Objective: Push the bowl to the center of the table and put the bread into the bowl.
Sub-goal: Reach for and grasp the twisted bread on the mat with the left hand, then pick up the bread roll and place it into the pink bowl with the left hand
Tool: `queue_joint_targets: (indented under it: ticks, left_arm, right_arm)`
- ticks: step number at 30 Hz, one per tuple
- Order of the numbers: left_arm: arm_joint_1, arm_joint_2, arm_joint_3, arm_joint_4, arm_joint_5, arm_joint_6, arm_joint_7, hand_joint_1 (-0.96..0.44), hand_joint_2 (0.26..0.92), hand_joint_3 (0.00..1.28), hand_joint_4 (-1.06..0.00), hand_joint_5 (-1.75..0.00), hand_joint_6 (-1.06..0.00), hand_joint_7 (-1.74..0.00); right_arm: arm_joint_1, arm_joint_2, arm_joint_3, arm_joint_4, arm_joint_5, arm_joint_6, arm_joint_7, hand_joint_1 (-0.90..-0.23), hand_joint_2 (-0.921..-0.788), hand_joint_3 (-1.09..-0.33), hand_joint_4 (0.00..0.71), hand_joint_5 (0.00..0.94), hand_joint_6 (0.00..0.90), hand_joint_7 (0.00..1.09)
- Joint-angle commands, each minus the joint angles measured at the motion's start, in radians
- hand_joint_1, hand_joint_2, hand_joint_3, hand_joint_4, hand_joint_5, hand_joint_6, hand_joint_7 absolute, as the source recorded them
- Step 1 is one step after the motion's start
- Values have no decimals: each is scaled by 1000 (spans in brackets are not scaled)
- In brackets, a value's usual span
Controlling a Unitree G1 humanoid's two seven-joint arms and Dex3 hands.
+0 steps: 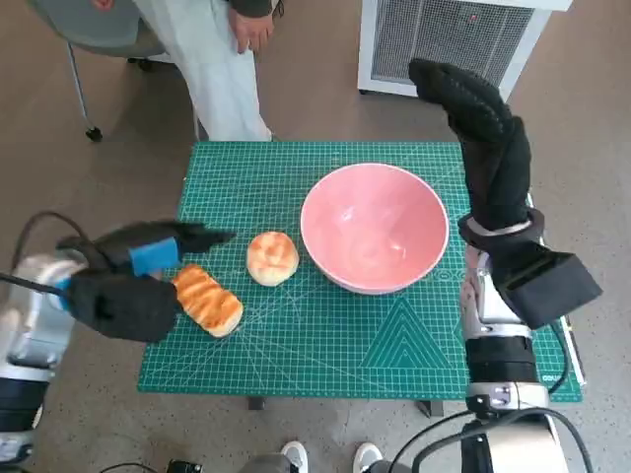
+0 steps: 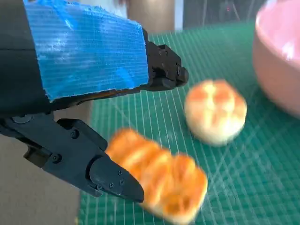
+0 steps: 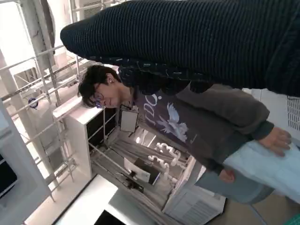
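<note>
Blue tape covers the back of the left hand (image 2: 89, 108), which fills the near part of the left wrist view. Its black fingers (image 2: 110, 180) are spread, one above and one beside the long bread loaf (image 2: 161, 183), and nothing is held between them. Whether the lower fingertip touches the loaf cannot be told: the loaf is blurred in this view, and its near end is hidden behind the finger.

Head view: the left hand (image 1: 128, 281) hangs over the left edge of the green cutting mat (image 1: 325, 345) that covers the table. The long loaf (image 1: 209, 301) lies just beside this hand, with its left end partly covered by the hand. The round bread roll (image 1: 272, 257) sits just to the right of the loaf, apart from it, and close to the pink bowl (image 1: 375, 229). The bowl stands upright right of the mat's center, with nothing in it. In the left wrist view only part of the bowl wall (image 2: 276, 61) shows, cut off by the frame edge.

The right hand (image 1: 478, 128), in the black knitted glove, is raised above the table's right side, to the right of the bowl, with its fingers extended and holding nothing. In the right wrist view the glove (image 3: 197, 42) is a dark band, and the fingers cannot be made out.

A person (image 3: 187, 122) sits beyond the table. In the head view only the person's legs and one hand (image 1: 222, 59) show, cut off by the frame. A white appliance (image 1: 449, 44) stands on the floor behind the table, also partly cut off.
</note>
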Motion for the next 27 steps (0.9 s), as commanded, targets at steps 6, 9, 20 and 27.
queue_joint_targets:
  ticks: [6, 9, 20, 27]
  left_arm:
    - [-67, -60, -98, 158, 117, -30, 53, -264, 709, 1, -146, 0, -267, -12]
    - [-88, -79, -124, 202, 150, -18, 63, -269, 710, 2, -144, 0, -266, -10]
    - [-142, -141, -211, 337, 249, 38, 103, -244, 714, 3, -151, -4, -274, -11]
    - [-145, -162, -235, 407, 266, 26, 170, -130, 772, 27, -329, -51, -487, -162]
  right_arm:
    - [25, -10, -4, 1, 18, 7, 22, -771, -921, -786, 282, 9, 28, 682]
    - [26, -12, -5, 0, 20, 6, 25, -771, -921, -785, 282, 9, 24, 677]
    - [33, -15, -7, -16, 18, 12, 22, -769, -921, -783, 283, 9, 21, 669]
    - [38, -18, -10, -25, 16, 17, 17, -768, -921, -782, 279, 6, 23, 666]
